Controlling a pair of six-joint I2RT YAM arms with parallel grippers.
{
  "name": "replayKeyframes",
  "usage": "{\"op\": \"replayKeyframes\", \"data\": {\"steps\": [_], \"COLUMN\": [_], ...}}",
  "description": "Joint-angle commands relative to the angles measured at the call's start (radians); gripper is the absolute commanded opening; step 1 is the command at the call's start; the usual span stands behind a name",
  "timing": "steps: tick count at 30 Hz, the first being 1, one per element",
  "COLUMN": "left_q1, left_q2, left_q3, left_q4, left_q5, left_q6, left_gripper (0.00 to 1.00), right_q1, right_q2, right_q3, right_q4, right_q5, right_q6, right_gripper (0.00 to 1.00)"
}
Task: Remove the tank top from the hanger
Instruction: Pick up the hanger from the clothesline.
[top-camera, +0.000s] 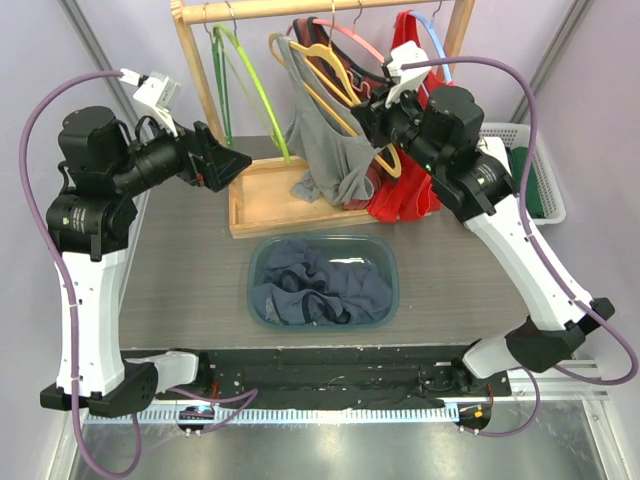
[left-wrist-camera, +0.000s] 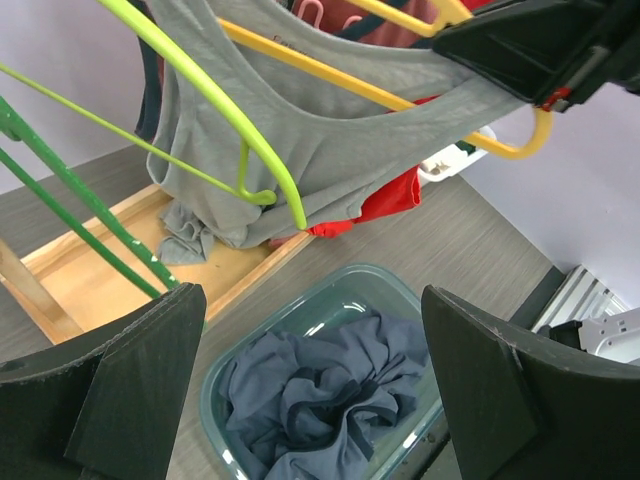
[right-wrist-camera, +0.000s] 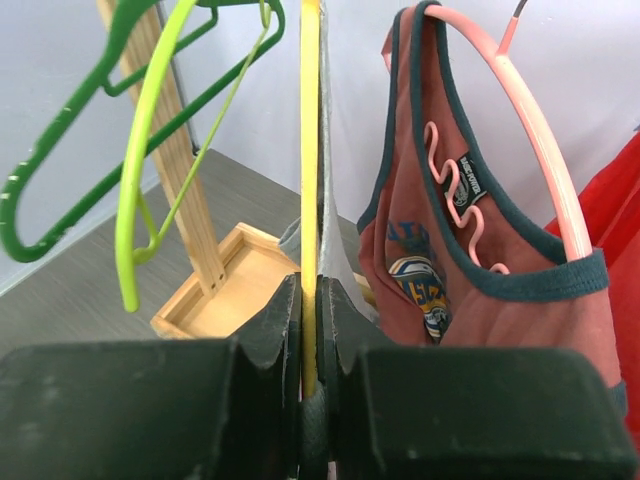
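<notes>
The grey tank top is draped on a yellow hanger that hangs from the wooden rack at the back of the table. Its hem is bunched in the rack's tray base.

The right arm is stretched up and leftward from its base, and its wrist is levelled at the rack. The right gripper is clamped on the yellow hanger's sloping shoulder, with the jaws almost together.

The left arm is raised with its elbow bent and is pointed right. The left gripper is held wide open just beside the rack's left post, and nothing is touched by it.

A maroon tank top on a pink hanger is seen beside the right gripper. A black neck label with white writing and a yellow-and-blue chest print are carried by it, but neither can be read.
</notes>
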Motion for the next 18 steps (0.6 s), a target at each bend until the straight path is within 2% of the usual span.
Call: {"op": "replayKeyframes", "data": {"steps": [1,10,18], "left_q1": [0.001,0.0,0.0], "left_q2": [-0.015,-0.001,0.017], "left_q3": [-0.012,0.039,0.022], "left_q4": [-0.005,0.003,0.029], "left_q5": [0.01,0.042,0.078], "left_q6": [0.014,-0.015,-0.055], "left_gripper": [0.94,0.93,0.92], "right_q1": [0.011,0.012,0.011], "right_q2": [-0.067,-0.173,-0.223], "right_q3": [0.005,0.105,0.295], "right_q4": [0.056,-0.044,-0.075], "right_q5": [-0.011,-0.012,-0.224], "right_q6": [-0.009,-0.014,0.09], "right_gripper": [0.01,0.01,0.01]}}
